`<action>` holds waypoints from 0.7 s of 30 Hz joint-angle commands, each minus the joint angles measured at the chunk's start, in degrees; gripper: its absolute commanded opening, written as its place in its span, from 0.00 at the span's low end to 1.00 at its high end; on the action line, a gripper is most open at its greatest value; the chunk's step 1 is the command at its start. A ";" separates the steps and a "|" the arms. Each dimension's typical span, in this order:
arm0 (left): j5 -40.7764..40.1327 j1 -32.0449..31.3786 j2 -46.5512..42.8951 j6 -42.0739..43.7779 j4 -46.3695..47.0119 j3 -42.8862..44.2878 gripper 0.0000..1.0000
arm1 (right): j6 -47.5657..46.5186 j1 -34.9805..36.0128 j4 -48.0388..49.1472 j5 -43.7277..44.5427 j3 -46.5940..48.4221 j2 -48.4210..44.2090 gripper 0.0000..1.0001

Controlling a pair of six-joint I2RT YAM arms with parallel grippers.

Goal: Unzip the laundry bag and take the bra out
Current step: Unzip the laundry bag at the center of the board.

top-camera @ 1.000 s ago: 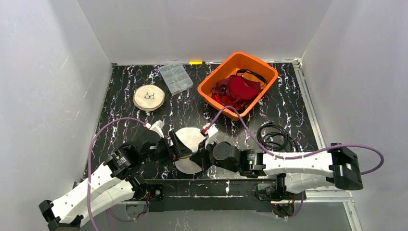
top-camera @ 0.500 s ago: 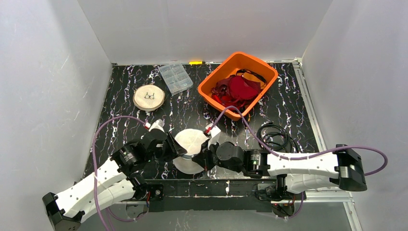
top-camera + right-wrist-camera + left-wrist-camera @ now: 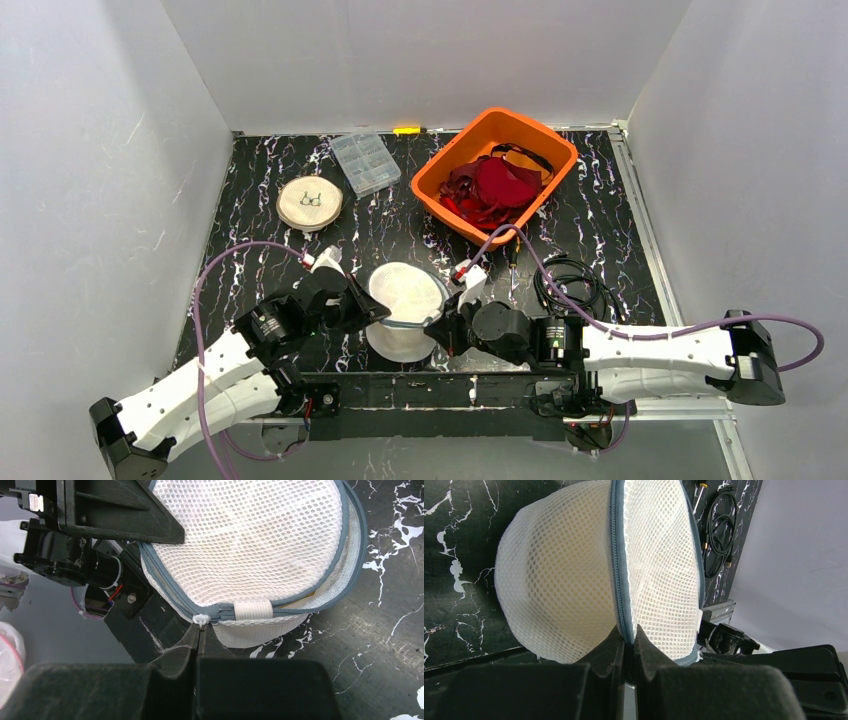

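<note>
The laundry bag (image 3: 405, 300) is a round white mesh drum with a grey zipper, near the table's front edge between both arms. My left gripper (image 3: 370, 310) is shut on its grey zipper seam (image 3: 620, 580), and the fingertips (image 3: 626, 632) pinch the seam's lower end. My right gripper (image 3: 199, 627) is shut on the small white zipper pull (image 3: 200, 619), which lies left of a white elastic tab (image 3: 253, 610). Right of the tab the grey edges gape slightly. The bra is hidden inside the bag; only a cream tint shows through the mesh (image 3: 250, 545).
An orange bin (image 3: 440, 165) holding red garments stands at the back right. A clear plastic box (image 3: 364, 162) and a round wooden disc (image 3: 310, 203) sit at the back left. A black cable coil (image 3: 570, 285) lies right of the bag.
My left gripper has closed onto the bag's zipper seam. The right arm has shifted right with the pull, and the bag has turned and rounded out between the grippers.
</note>
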 commanded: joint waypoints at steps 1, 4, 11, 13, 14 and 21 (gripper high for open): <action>-4.92 0.42 0.41 0.49 -3.75 -1.11 0.00 | 1.11 0.15 -2.63 4.37 -0.20 -1.95 0.01; -4.49 0.39 0.39 0.08 -2.78 -1.65 0.00 | 1.58 0.10 -1.72 3.01 -0.18 -2.25 0.01; -4.33 0.44 -0.77 -4.05 4.23 -5.67 0.00 | 11.40 0.18 -2.26 5.24 -0.52 -5.67 0.69; -4.68 0.43 -0.93 -5.69 7.25 -7.42 0.00 | 16.41 0.13 -2.60 7.21 -1.56 -6.82 0.81; -5.02 0.43 -0.90 -6.27 8.57 -7.99 0.00 | 19.32 0.18 -2.64 8.29 -2.29 -7.44 0.86; -8.19 0.10 -0.40 -10.83 18.00 -11.50 0.00 | 36.60 0.07 9.13 11.59 -12.69 -10.82 0.92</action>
